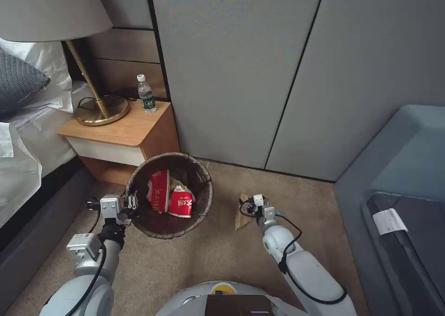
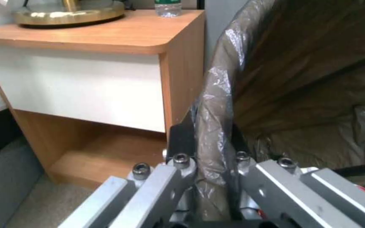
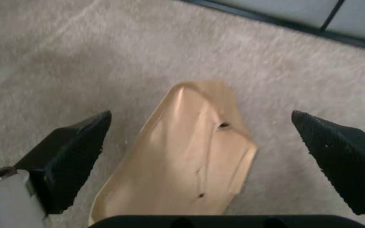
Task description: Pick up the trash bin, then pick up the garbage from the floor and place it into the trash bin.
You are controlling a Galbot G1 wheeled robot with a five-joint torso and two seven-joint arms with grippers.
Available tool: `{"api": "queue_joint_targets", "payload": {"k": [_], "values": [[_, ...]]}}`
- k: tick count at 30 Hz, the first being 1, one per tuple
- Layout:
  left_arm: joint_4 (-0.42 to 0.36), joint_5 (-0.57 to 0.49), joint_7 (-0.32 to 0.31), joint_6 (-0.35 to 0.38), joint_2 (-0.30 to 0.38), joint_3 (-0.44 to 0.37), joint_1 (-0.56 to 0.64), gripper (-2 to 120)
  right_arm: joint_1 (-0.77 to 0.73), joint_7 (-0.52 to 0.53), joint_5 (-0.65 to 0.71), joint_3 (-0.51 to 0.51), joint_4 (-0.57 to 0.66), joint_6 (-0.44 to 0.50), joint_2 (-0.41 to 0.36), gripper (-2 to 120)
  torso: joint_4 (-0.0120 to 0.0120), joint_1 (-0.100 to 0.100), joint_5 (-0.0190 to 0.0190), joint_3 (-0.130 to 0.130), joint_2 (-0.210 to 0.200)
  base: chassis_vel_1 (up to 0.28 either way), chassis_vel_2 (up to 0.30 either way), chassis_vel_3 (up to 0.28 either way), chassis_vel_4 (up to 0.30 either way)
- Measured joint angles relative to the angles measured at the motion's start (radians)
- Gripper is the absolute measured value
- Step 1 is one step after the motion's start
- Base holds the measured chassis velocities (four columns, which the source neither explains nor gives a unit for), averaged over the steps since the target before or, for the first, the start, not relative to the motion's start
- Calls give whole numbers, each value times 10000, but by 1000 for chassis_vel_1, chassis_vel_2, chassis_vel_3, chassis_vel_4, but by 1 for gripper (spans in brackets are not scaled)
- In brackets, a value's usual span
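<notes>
Head view: my left gripper (image 1: 131, 203) clamps the left rim of the trash bin (image 1: 169, 194), red-and-white packets (image 1: 169, 196) inside; my right gripper (image 1: 248, 206) hangs over the tan paper bag (image 1: 241, 216) on the carpet. Left wrist view: the grip pinches mostly slick liner (image 2: 216, 104), which may slip. Right wrist view: my fingers (image 3: 70, 155) spread wide astride the flat bag; closing could skid over it or catch only carpet.
</notes>
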Motion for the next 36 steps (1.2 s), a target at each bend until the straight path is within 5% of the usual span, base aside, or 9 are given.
{"api": "queue_joint_targets", "payload": {"k": [21, 36], "values": [[34, 23, 3, -26, 9, 64, -18, 0, 517, 124, -29, -246, -1703, 63, 951, 99, 0, 0, 0, -1, 0, 0, 0, 0, 0], [142, 16, 8, -56, 76, 64, -62, 0, 600, 84, 185, -57, -2337, 184, 1267, 43, -1, 0, -1, -1, 0, 0, 0, 0, 0]]}}
